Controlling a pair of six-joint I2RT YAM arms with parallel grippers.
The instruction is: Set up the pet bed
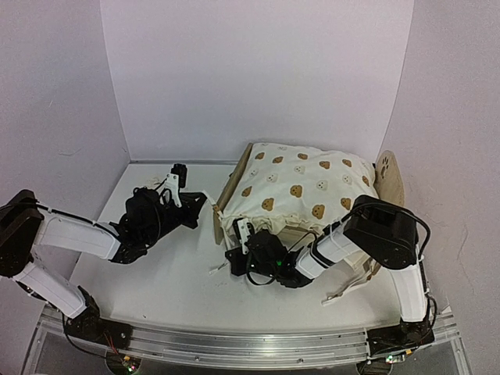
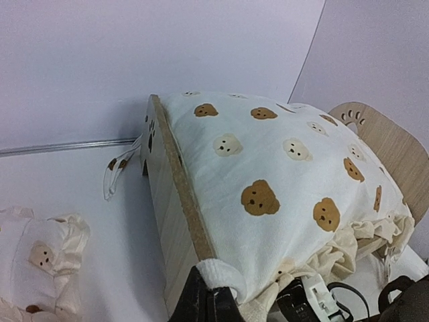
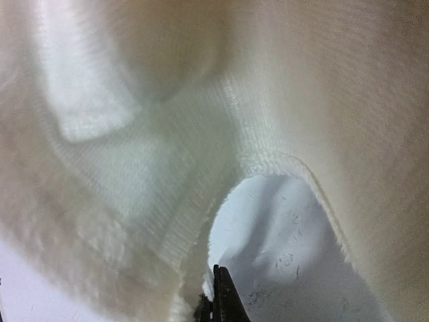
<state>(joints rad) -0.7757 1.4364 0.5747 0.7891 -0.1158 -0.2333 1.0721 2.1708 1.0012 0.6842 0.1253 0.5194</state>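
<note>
**Item 1: pet bed** [image 1: 225,195]. A light-wood frame, placed on the right half of the white bench [image 1: 172,273], close to the right wall. Its rounded headboard [image 1: 388,178], with a paw-print cutout, is turned to the right. In the left wrist view the low end panel [image 2: 150,137] is seen to carry small paw cutouts as well. The inside of the frame is hidden by item 2.

**Item 2: cushion** [image 1: 301,183]. Cream, printed with bear faces and ruffled at the edge. It is laid over the frame and mounded high, and its near ruffle is spilled over the front rail. A printed tie [image 2: 114,174] is hung down the outside of the end panel.

**Item 3: pillow** [image 2: 33,268]. Small, in the same cream bear print. It is seen only in the left wrist view, lying on the bench apart from the frame.

**Item 4: left pincer** [image 1: 205,200]. It is positioned at the frame's near left corner. Its jaws are closed on a narrow cream tie of the cushion [image 2: 218,272].

**Item 5: right pincer** [image 1: 237,234]. It is tucked under the cushion's near edge, at the front of the frame. Its jaws are drawn together. In its own wrist view cream fabric is pressed all around it [image 3: 218,298], and it cannot be told whether any fabric is pinched between the jaws.
</note>
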